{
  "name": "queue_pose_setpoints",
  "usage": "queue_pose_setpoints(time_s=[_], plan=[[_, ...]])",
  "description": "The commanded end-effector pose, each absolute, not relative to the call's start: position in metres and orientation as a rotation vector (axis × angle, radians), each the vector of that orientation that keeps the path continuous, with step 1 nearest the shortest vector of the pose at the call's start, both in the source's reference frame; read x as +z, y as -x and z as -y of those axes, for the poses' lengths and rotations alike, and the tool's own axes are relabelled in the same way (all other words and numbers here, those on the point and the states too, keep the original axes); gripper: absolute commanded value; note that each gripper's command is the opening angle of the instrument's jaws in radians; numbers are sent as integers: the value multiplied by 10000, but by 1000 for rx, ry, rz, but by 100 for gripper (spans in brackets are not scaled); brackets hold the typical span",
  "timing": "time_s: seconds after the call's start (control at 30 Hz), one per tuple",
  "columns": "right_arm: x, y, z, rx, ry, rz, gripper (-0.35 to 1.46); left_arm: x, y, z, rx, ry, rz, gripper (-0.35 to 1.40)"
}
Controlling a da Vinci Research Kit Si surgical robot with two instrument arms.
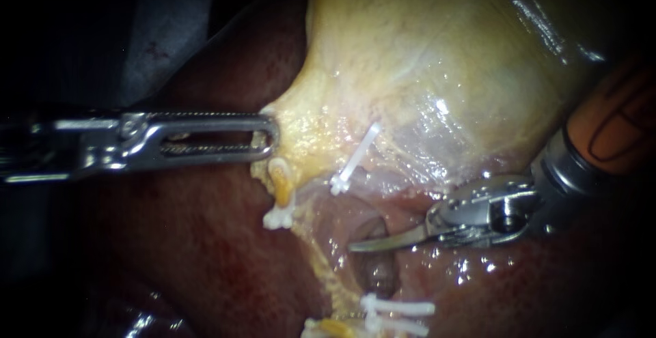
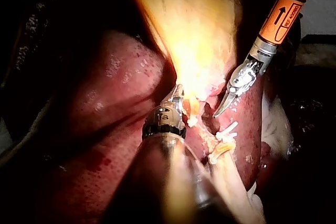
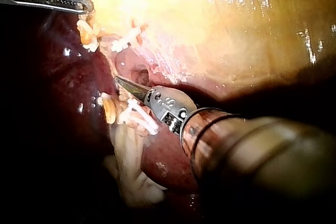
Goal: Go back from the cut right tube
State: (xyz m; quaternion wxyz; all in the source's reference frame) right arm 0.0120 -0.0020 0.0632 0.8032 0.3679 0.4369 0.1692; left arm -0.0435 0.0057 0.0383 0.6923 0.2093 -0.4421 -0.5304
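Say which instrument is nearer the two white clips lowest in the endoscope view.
Right. The right instrument, jaws shut, lies just above the two clips, not touching them; the left instrument holds the gallbladder edge, much farther off.

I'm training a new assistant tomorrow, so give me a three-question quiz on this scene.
1. True or false: the right tool holds a clip.
2. The left tool grips: A the liver, B the gallbladder, C a clip.
3. Fill in: the right tool's jaws are ____.
Key: 1 false; 2 B; 3 shut.
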Motion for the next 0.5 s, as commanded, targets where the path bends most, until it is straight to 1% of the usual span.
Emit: queue_pose_setpoints(time_s=[0.03,0.1,0.2,0.3,0.37,0.43,0.5], plan=[[634,-120,21,361,-784,-940,-13,382,435,-57,-1185,-467,988,-35],[634,-120,21,358,-778,-942,0,382,435,-57,-1185,-467,988,-35],[634,-120,21,352,-776,-944,9,382,435,-57,-1185,-467,988,-35],[634,-120,21,347,-773,-946,24,382,435,-57,-1185,-467,988,-35],[634,-120,21,347,-773,-946,29,382,435,-57,-1185,-468,988,-35],[634,-120,21,338,-764,-950,44,382,435,-57,-1185,-468,988,-35],[634,-120,21,339,-761,-950,47,382,435,-57,-1185,-468,988,-35]])
